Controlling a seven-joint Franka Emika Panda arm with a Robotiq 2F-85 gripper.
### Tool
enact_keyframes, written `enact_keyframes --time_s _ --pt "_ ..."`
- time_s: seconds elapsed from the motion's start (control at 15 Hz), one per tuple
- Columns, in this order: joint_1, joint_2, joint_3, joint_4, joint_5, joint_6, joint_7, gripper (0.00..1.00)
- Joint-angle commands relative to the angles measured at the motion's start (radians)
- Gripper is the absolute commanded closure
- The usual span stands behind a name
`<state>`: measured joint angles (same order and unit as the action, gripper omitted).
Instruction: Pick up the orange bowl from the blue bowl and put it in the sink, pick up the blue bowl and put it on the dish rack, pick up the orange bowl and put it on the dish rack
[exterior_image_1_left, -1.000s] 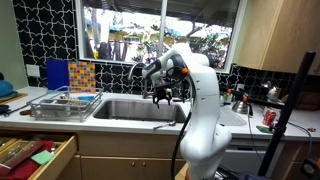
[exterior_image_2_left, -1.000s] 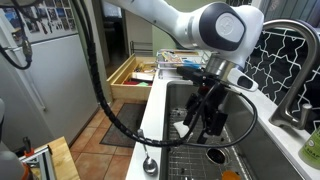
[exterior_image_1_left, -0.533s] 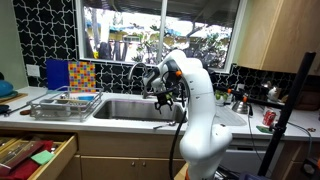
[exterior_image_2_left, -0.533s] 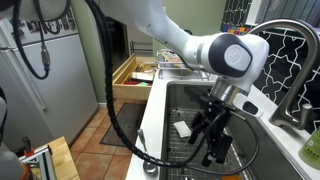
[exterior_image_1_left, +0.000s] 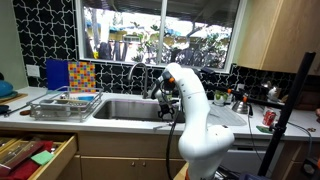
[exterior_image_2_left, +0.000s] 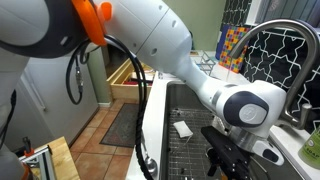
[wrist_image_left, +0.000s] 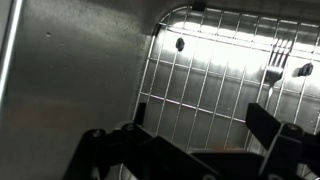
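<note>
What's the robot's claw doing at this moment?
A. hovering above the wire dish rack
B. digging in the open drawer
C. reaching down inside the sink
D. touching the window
C: the gripper hangs low inside the sink, and the wrist view shows the wire grid on the sink's bottom close beneath it.

We note a kitchen, probably a home's: steel sink (exterior_image_1_left: 120, 108), window (exterior_image_1_left: 150, 35) behind it, dish rack (exterior_image_1_left: 65, 104) beside it, wooden cabinet (exterior_image_1_left: 275, 35) below it.

Dish rack (exterior_image_1_left: 64, 105): on counter (exterior_image_1_left: 20, 112), beside sink (exterior_image_1_left: 125, 109). Faucet (exterior_image_1_left: 132, 74): behind sink. Drawer (exterior_image_1_left: 35, 155): below rack.
</note>
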<state>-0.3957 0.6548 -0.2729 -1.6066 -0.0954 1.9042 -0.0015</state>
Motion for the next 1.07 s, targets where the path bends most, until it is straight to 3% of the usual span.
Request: enact_keyframes --time_s 0.0,0.2,0.4,0.67,1.0 --pt "0.000 0.006 -0.002 0.006 0.001 -0.004 -0.001 0.00" --pt "0.007 -0.001 -0.001 0.007 0.000 -0.005 0.000 0.00" --pt "-0.018 0.046 0.044 0.019 0.052 0.095 -0.055 0.00" --pt "-0.056 0.108 0.108 0.014 0.141 0.348 -0.186 0.00" --pt "-0.118 0.167 0.199 0.007 0.205 0.571 -0.383 0.00"
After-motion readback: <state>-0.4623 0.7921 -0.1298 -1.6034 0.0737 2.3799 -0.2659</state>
